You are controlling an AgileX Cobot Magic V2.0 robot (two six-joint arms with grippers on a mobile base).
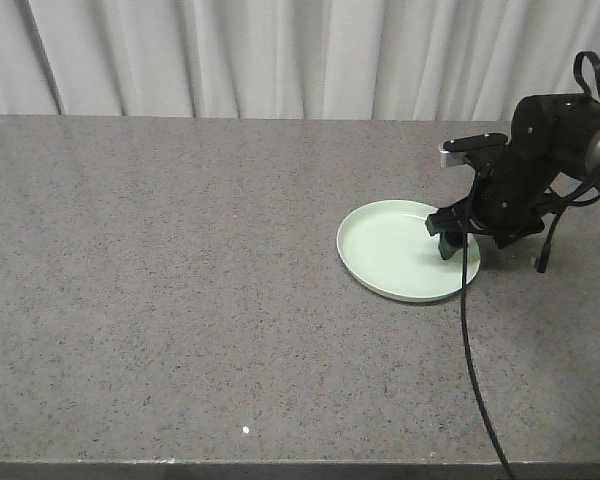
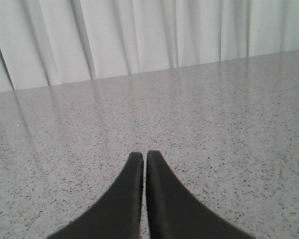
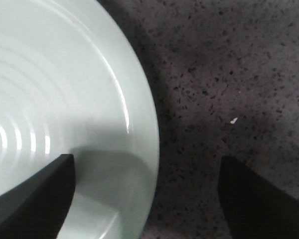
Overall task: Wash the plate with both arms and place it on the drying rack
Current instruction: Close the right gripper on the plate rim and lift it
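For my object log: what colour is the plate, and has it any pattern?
The plate is pale mint green, with concentric ridges; best in the right wrist view.

One plate [image 1: 395, 248], one table [image 1: 180, 290], two hands: left hand [image 2: 144, 157], right hand [image 1: 450, 238].

plate [image 3: 65, 89] cropped left, top, bottom on right wrist cam. Front cam: right gripper [image 1: 446, 238] hides its right rim; white speck [image 1: 245, 430] too small to ID.

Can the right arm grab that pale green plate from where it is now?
Probably yes. The right gripper is open and sits astride the rim of the plate, with one side over the plate and the other over the bare countertop. Nothing lies between.
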